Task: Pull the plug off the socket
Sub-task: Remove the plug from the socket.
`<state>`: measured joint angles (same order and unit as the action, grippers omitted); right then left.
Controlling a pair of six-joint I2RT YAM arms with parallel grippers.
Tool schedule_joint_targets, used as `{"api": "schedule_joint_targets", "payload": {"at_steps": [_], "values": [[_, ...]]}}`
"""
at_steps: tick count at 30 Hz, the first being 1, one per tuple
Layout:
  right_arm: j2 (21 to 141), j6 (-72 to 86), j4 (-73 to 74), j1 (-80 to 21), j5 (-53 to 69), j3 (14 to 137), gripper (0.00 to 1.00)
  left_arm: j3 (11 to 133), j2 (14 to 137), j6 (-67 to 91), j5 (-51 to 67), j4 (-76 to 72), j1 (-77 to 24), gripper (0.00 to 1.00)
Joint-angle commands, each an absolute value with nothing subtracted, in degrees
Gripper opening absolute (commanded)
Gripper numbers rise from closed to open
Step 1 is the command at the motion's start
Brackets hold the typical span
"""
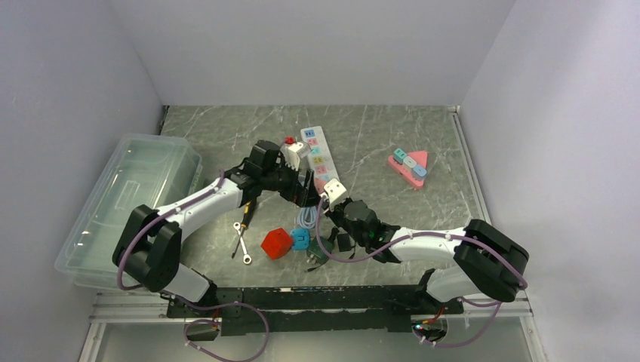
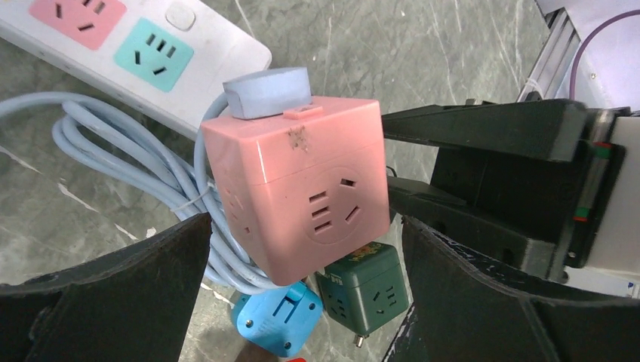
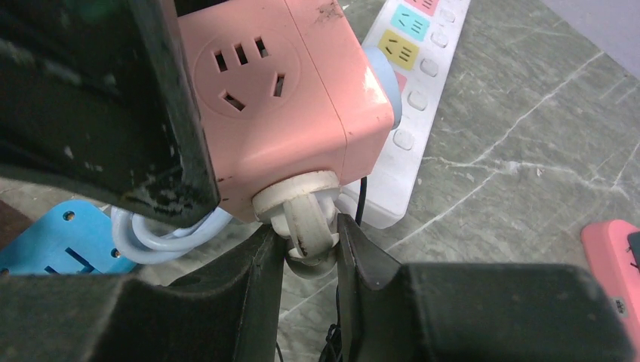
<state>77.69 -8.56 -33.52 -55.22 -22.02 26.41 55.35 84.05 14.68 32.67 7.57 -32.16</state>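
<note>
I had the left gripper (image 2: 306,230) open around the pink cube socket (image 2: 302,196), a finger to either side of it. The cube sat just beside the end of the white power strip (image 2: 113,45). The right gripper (image 3: 311,245) pinched the white plug (image 3: 302,211) by its neck, with the plug seated in the cube face toward that arm. A blue cable (image 2: 106,143) looped alongside, and a blue cube (image 2: 275,320) and a green cube (image 2: 366,290) lay beyond.

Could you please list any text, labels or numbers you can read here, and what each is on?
None is legible.
Green cube socket: small coloured sticker on top, too blurred to read.
Pink cube socket, white plug, power strip: no print visible.
</note>
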Motion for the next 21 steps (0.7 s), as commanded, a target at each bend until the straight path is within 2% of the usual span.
{"api": "schedule_joint_targets", "payload": {"at_steps": [1,21], "values": [[76.5,-8.6,-42.1,-55.1,-25.3,30.0,0.0,57.6,85.5,13.6,33.1,8.0,-32.8,1.0],[77.1,-10.0,-42.6,-56.9,-24.7,30.3,0.0,58.3,88.6,13.1,32.3,9.1,-33.1,0.99]]}}
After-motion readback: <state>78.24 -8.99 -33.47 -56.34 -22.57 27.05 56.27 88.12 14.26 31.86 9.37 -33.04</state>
